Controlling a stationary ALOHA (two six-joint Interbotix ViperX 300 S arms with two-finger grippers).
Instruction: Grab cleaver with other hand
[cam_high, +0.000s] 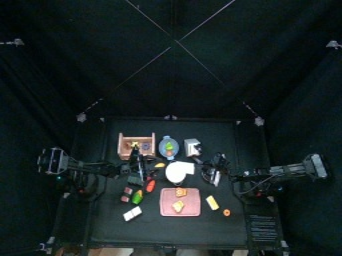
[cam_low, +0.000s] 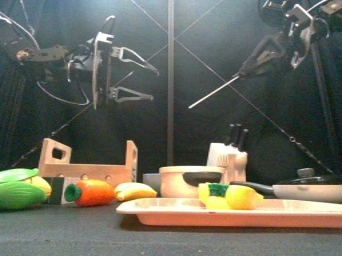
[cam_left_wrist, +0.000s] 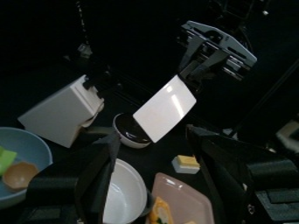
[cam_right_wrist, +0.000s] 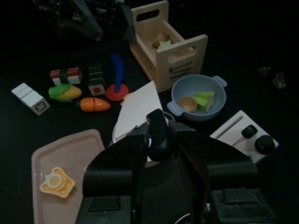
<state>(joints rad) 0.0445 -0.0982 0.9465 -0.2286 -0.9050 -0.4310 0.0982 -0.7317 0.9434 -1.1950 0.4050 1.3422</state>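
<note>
The cleaver (cam_left_wrist: 167, 105) hangs in the air above the table, its pale grey-white blade slanting down from my right gripper (cam_left_wrist: 211, 54), which is shut on its handle. In the front view the cleaver (cam_low: 218, 90) shows edge-on as a thin line running down-left from the right gripper (cam_low: 263, 55). In the right wrist view the blade (cam_right_wrist: 135, 107) sticks out ahead of the closed jaws. My left gripper (cam_low: 134, 72) hangs wide open at the same height, to the left of the blade's tip and apart from it, with nothing between its jaws.
Below stand a wooden crate (cam_low: 91, 160), a white knife block (cam_low: 230, 158), a pot (cam_low: 191, 180) and a pan (cam_low: 310, 185). A pink tray (cam_low: 167, 211) with toy food lies at the front. A blue bowl (cam_right_wrist: 198, 94) and loose toy food pieces (cam_right_wrist: 87, 87) lie around.
</note>
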